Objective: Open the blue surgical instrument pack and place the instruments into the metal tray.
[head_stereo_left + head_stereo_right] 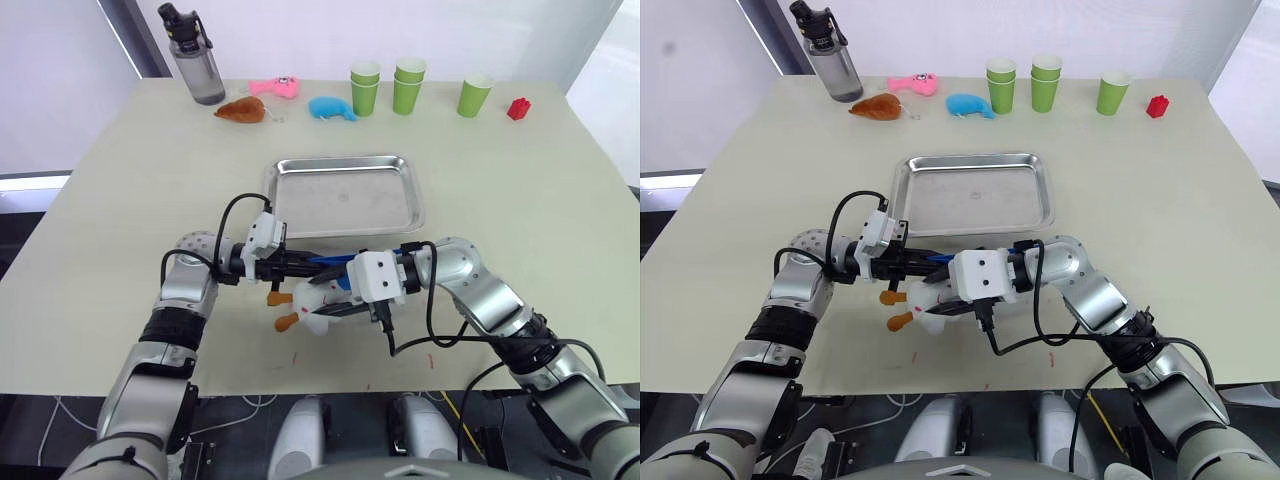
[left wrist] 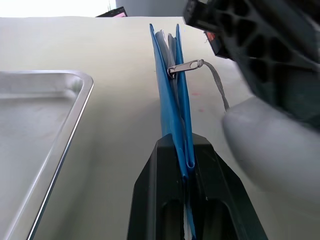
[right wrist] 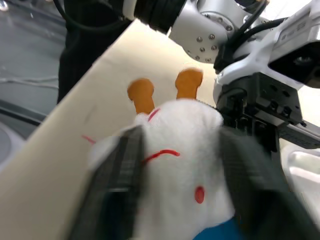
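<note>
The blue surgical instrument pack (image 2: 172, 110) stands on edge just in front of the metal tray (image 1: 345, 160). My left gripper (image 2: 184, 150) is shut on its left end. A silver zipper pull (image 2: 185, 66) hangs from the pack's far end. The same blue pack (image 1: 330, 260) shows as a thin strip between my two hands. My right gripper (image 3: 180, 135) is opening by a white plush toy (image 3: 175, 150) with orange feet, right beside the pack. The tray holds nothing. The instruments are hidden.
Along the table's far edge stand a dark water bottle (image 1: 195, 55), several green cups (image 1: 408, 85), a red block (image 1: 518, 108) and small pink (image 1: 275, 86), blue (image 1: 332, 108) and brown toys (image 1: 240, 110). The tray's rim (image 2: 65, 130) runs close beside the pack.
</note>
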Controlling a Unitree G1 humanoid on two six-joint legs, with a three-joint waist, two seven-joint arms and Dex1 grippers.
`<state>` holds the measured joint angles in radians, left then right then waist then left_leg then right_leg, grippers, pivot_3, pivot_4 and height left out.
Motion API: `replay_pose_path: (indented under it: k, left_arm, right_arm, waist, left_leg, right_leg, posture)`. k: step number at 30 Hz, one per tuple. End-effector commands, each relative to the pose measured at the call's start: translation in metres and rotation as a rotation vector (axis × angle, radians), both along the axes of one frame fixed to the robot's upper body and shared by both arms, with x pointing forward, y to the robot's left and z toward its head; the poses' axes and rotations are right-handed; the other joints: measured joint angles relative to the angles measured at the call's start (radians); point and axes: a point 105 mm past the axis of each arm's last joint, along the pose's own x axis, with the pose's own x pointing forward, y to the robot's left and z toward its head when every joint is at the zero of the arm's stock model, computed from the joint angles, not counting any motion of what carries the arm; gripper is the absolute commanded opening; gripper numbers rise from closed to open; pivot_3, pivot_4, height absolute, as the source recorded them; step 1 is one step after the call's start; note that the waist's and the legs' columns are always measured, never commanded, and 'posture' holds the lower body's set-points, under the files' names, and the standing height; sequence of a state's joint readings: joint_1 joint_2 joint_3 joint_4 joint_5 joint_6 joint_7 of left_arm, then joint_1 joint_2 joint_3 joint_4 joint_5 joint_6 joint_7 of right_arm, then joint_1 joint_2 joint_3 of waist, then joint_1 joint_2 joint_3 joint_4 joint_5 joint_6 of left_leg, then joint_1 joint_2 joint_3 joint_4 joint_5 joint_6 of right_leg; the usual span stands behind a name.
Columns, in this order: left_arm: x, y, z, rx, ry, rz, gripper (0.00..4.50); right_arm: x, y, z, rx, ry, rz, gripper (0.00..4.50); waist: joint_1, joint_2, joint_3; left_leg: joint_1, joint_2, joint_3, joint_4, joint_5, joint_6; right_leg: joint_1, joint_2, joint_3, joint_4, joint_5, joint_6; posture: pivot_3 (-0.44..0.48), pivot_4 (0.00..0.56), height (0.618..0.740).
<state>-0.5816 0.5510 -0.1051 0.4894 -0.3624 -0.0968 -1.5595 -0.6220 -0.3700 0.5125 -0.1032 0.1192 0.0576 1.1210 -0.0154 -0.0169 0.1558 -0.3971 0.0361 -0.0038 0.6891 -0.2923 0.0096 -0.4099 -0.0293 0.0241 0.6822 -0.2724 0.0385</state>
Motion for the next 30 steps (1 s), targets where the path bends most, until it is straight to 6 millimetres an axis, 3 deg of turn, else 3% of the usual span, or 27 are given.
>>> replay_pose_path:
  k: [1, 6, 10, 14, 18, 29, 30]
  left_arm:
    - [-0.006, 0.001, -0.008, 0.034, 0.021, -0.041, 0.00]
    - [-0.007, 0.001, -0.009, 0.035, 0.020, -0.041, 0.00]
    - [-0.007, 0.003, -0.009, 0.039, 0.019, -0.036, 0.00]
    - [-0.006, 0.004, -0.009, 0.045, 0.017, -0.029, 0.00]
    - [-0.005, 0.004, -0.008, 0.042, 0.016, -0.027, 0.00]
    - [-0.006, 0.005, -0.008, 0.041, 0.011, -0.021, 0.00]
    - [-0.006, 0.005, -0.008, 0.041, 0.011, -0.019, 0.00]
  right_arm:
    - [0.001, -0.004, 0.025, 0.057, -0.098, 0.016, 4.21]
    - [0.003, -0.020, 0.049, 0.133, -0.126, -0.016, 4.37]
    - [0.016, -0.052, 0.063, 0.225, -0.023, -0.168, 4.37]
    - [0.028, -0.087, 0.049, 0.196, 0.108, -0.289, 4.37]
    - [0.030, -0.107, 0.032, 0.160, 0.242, -0.333, 4.37]
    - [0.041, -0.114, -0.007, 0.094, 0.362, -0.364, 4.37]
    - [0.043, -0.113, -0.007, 0.102, 0.370, -0.364, 4.14]
  waist:
    - [0.000, 0.000, 0.000]
    - [0.001, 0.000, 0.000]
    - [0.002, 0.000, 0.000]
    - [0.004, 0.000, 0.000]
    - [-0.001, 0.000, 0.000]
    - [0.001, 0.000, 0.000]
    - [0.001, 0.000, 0.000]
  left_leg:
    - [0.000, 0.000, 0.000, 0.000, 0.000, 0.000]
    - [0.000, 0.000, 0.000, 0.000, 0.000, 0.000]
    - [0.000, 0.000, 0.000, 0.000, 0.000, 0.000]
    - [0.000, 0.000, 0.000, 0.000, 0.000, 0.000]
    - [0.001, 0.000, 0.000, 0.000, 0.000, 0.000]
    - [0.001, 0.001, 0.000, 0.000, 0.000, 0.000]
    - [0.001, 0.001, 0.000, 0.000, 0.000, 0.000]
  right_leg:
    - [0.000, 0.000, 0.000, 0.000, 0.000, 0.000]
    - [0.000, 0.000, 0.000, 0.000, 0.000, 0.000]
    - [0.000, 0.000, 0.000, 0.000, 0.000, 0.000]
    - [0.001, 0.000, 0.000, -0.001, 0.000, 0.000]
    - [0.001, 0.001, 0.001, 0.000, 0.000, 0.000]
    - [0.001, 0.001, 0.001, 0.000, 0.000, 0.000]
    - [0.001, 0.001, 0.001, 0.000, 0.000, -0.001]
  posture:
    - [0.000, 0.150, 0.734]
    - [0.000, 0.150, 0.734]
    - [0.000, 0.150, 0.734]
    - [0.000, 0.150, 0.734]
    - [0.000, 0.150, 0.734]
    - [0.000, 0.150, 0.734]
    - [0.000, 0.150, 0.734]
